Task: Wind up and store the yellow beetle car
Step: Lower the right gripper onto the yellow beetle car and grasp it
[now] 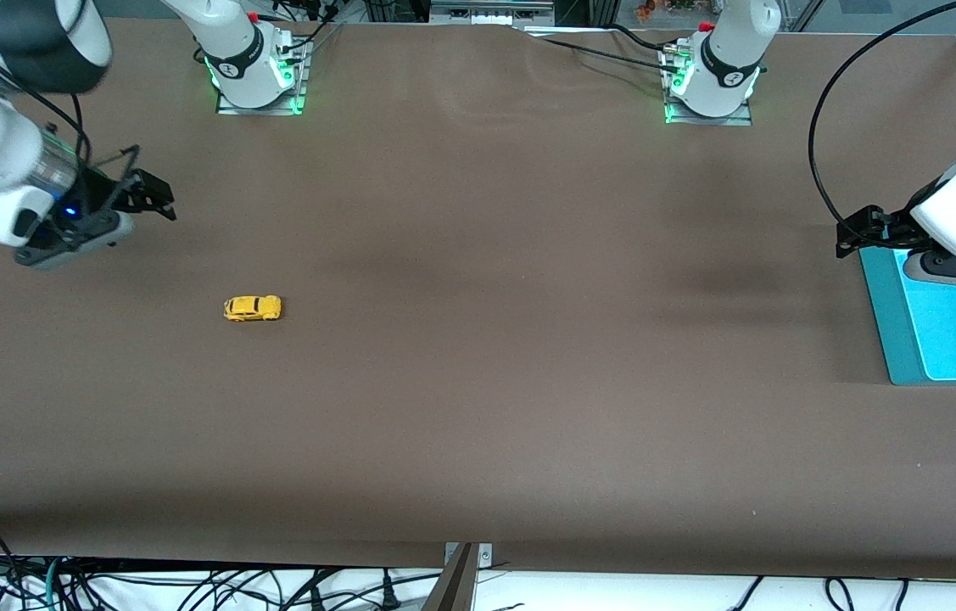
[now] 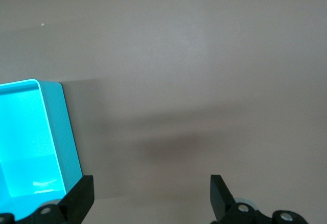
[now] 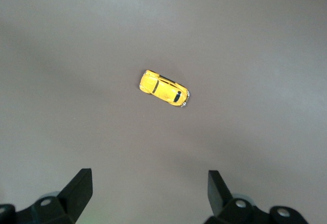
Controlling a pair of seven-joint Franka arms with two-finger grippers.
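The yellow beetle car [image 1: 252, 308] rests on its wheels on the brown table, toward the right arm's end; the right wrist view shows it too [image 3: 164, 88]. My right gripper [image 1: 147, 197] [image 3: 149, 183] hangs open and empty in the air above the table near that end, apart from the car. At the left arm's end my left gripper [image 1: 858, 231] hovers open and empty by the edge of the teal tray [image 1: 889, 327], with one finger [image 2: 82, 196] over the tray's wall [image 2: 69, 137].
The tray's pale blue floor [image 2: 25, 132] is bare where it shows. Both arm bases [image 1: 253, 72] [image 1: 711, 81] stand along the table's edge farthest from the front camera. Cables hang below the nearest edge.
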